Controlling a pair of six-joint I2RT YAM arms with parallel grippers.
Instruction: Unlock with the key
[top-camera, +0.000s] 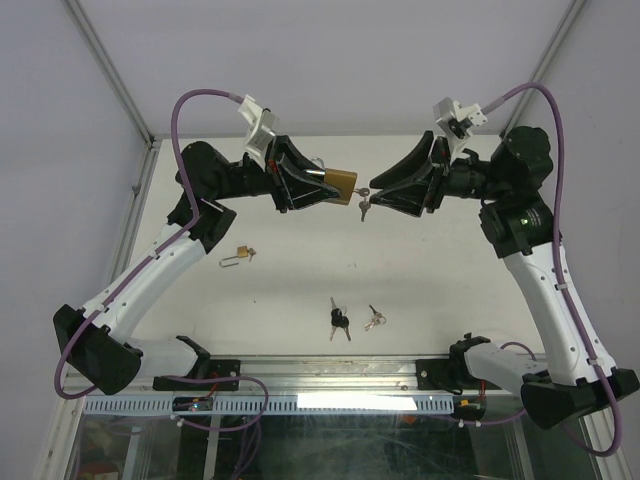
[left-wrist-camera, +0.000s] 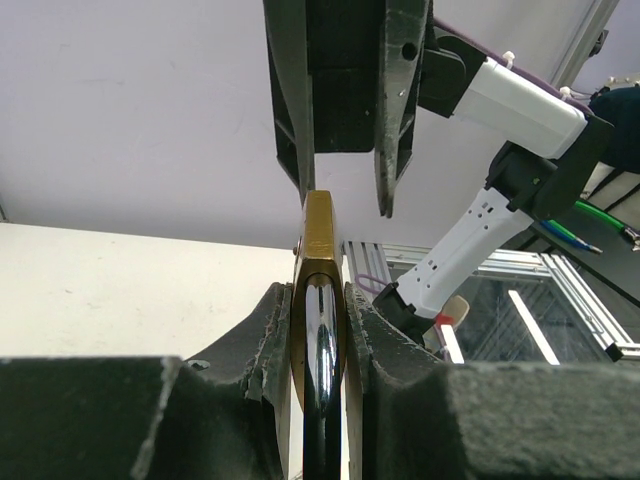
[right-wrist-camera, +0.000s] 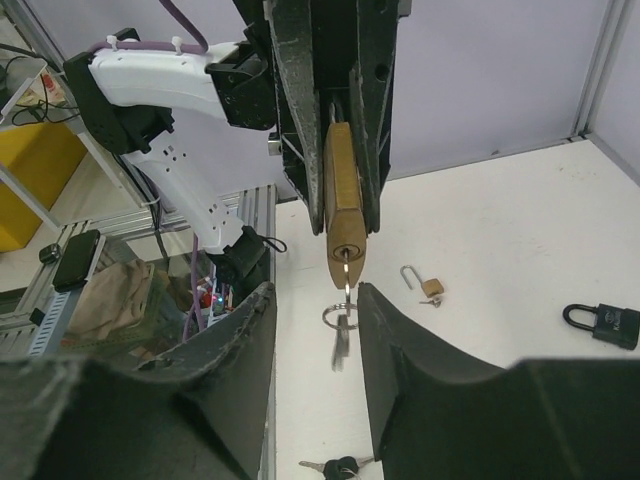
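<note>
Nearest me, the rail (top-camera: 300, 403) carries both arm bases. Beyond it the white table (top-camera: 430, 270) sits between pale walls and aluminium posts. On it lie a small lock (top-camera: 238, 255), black keys (top-camera: 339, 320), silver keys (top-camera: 374, 320) and, further back, a black lock (right-wrist-camera: 603, 322). Above, the left gripper (top-camera: 325, 190) pinches the brass lock (top-camera: 342, 184) in mid-air, with the key (top-camera: 363, 208) in its keyhole. The right gripper (top-camera: 375, 190) stands spread either side of the key.

Brass padlock (top-camera: 340, 185) aloft, key (right-wrist-camera: 345, 272) in its keyhole, keyring (right-wrist-camera: 340, 317) dangling.
</note>
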